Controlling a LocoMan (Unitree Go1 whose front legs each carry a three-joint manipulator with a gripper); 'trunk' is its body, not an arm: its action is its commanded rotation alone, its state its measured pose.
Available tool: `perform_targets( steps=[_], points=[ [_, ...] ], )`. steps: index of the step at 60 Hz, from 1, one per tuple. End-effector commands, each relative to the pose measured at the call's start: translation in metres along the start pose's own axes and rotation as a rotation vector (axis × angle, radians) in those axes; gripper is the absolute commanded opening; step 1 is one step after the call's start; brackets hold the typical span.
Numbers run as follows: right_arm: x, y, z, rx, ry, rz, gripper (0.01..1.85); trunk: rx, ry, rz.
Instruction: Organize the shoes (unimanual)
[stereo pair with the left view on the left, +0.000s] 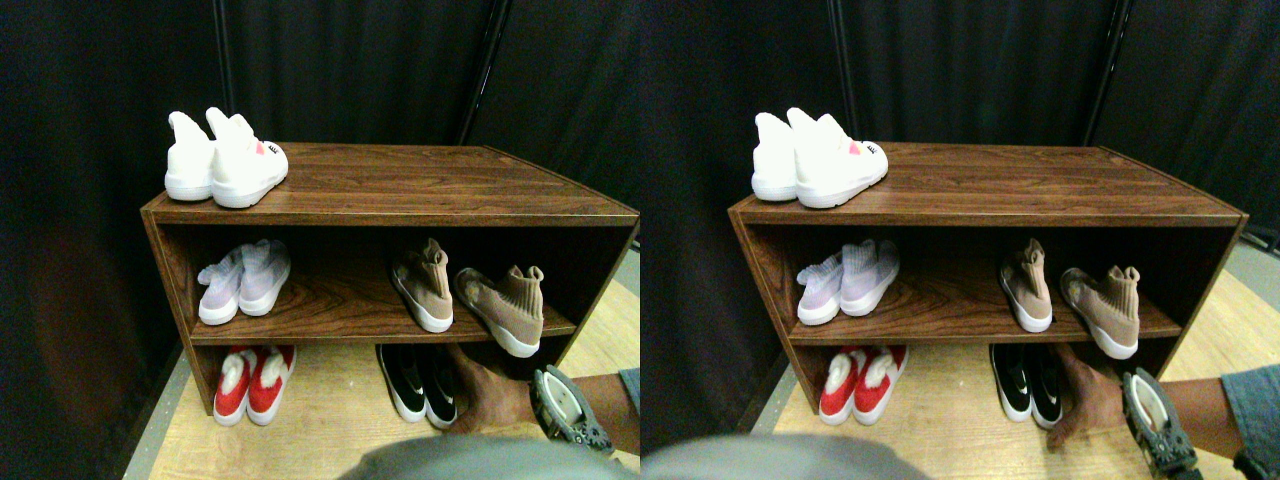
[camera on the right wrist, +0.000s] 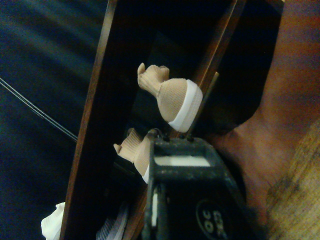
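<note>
A dark brown wooden shoe rack (stereo pair with the left view on the left: 400, 205) with a shiny grain fills the middle of the picture. On its flat top, at the upper left, stands a pair of puffy white shoes (stereo pair with the left view on the left: 225, 160); the rest of the top is bare wood.

On the middle shelf, a soft pale purple pair (stereo pair with the left view on the left: 245, 280) sits at the left. To the right are the two tan knit shoes with white soles. One tan shoe (stereo pair with the left view on the left: 422, 285) stands straight on the shelf. The other tan shoe (stereo pair with the left view on the left: 505, 305) is turned sideways, and its toe sticks out over the shelf's front edge. There is an open gap of shelf between the purple pair and the tan ones.

Below, on the light wood floor (stereo pair with the left view on the left: 330, 410), a red pair (stereo pair with the left view on the left: 253, 383) sits at the left and a black pair (stereo pair with the left view on the left: 420, 380) in the middle.

A person's hand (stereo pair with the left view on the left: 490, 390) rests on the floor just beside the black pair. The robot's gripper (stereo pair with the left view on the left: 565, 405) is at the lower right, close to that arm. I cannot tell if its jaws are spread or pressed together.
</note>
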Motion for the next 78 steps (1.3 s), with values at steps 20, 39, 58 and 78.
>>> perform_targets(
  steps=[20,39,58,78],
  points=[
    [-0.002,0.015,-0.001,-0.003,-0.004,0.048,0.06,-0.028,0.005,-0.008],
    [0.001,0.023,0.000,0.067,0.043,0.023,0.20,-0.030,0.006,-0.015],
    [0.008,0.024,-0.001,-0.036,0.049,0.029,1.80,-0.025,0.010,-0.020],
    [0.036,0.020,0.007,0.068,0.040,0.041,1.68,-0.017,0.013,-0.016]
  ],
)
